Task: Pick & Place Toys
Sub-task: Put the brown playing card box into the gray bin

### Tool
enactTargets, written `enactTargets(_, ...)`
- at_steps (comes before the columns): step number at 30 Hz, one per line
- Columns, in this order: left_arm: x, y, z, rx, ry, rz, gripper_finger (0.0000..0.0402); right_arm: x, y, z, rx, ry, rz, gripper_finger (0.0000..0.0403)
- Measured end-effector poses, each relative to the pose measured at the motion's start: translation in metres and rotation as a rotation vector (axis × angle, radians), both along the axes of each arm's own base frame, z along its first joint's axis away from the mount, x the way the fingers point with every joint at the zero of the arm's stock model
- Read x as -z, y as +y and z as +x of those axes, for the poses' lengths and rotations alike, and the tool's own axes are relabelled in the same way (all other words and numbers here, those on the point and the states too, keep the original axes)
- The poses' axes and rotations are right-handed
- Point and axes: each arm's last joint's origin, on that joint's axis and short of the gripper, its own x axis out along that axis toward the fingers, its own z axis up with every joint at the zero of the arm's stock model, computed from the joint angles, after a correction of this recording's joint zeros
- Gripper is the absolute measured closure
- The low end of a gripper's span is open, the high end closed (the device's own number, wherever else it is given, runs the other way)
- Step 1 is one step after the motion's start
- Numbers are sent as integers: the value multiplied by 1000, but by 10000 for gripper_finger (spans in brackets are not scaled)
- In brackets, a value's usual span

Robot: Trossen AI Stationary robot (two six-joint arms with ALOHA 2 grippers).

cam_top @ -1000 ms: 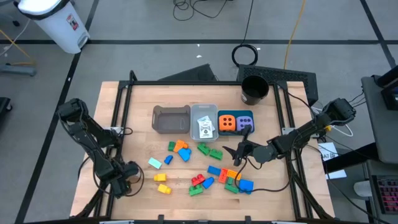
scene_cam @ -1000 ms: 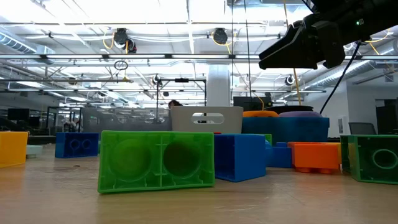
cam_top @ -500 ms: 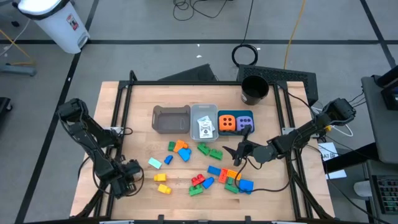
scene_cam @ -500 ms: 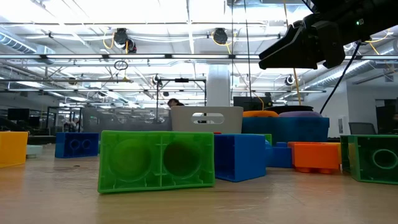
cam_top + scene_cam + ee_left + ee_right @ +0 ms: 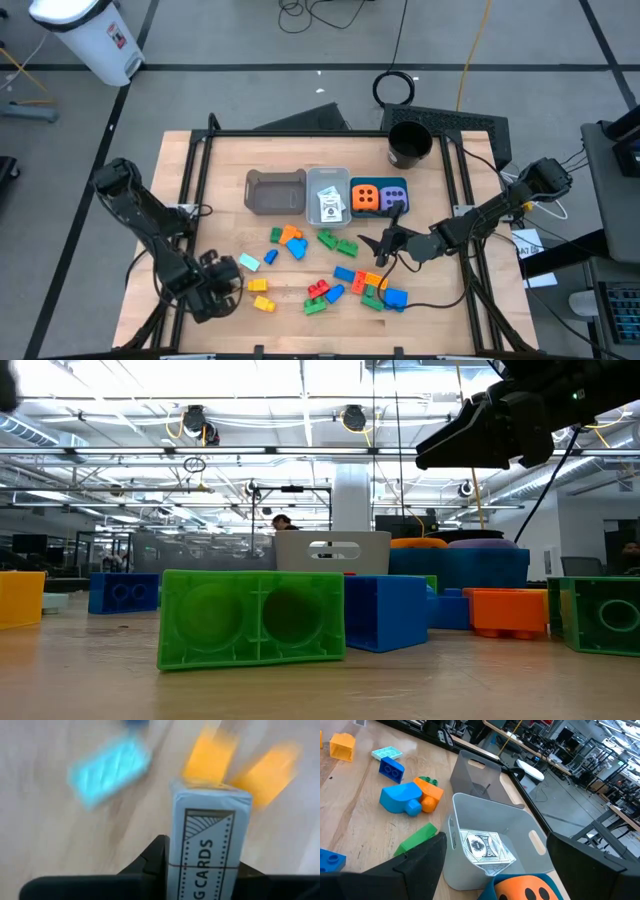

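Left wrist view: left gripper point(image 5: 202, 870) jaws clamped on pale blue card box point(image 5: 210, 840).
Best lifted level, clear of yellow plastic bricks point(image 5: 260, 294); right gripper point(image 5: 385, 247) jaws apart, waiting.

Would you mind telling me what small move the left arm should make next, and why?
Probably a short lift and carry toward the clear rectangular bin. The left gripper is shut on a pale blue box of playing cards, low over the table's front left by the two yellow plastic bricks, and that bin already holds a similar card box.
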Motion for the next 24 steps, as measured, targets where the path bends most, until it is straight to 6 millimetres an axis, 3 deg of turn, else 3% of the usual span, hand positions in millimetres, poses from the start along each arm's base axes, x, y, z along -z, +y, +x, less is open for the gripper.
enactTargets(6,-30,7,38,-2,-310,190,329,0,0,0,4,-7,16,71)
enactTargets(12,-45,23,85,12,-553,296,329,0,1,1,-39,-6,51,71)
enactTargets(17,-48,38,126,49,-689,365,329,-2,4,2,-100,-33,104,71)
enactTargets(24,-34,53,172,204,-822,478,329,-8,7,5,-203,-92,182,71)
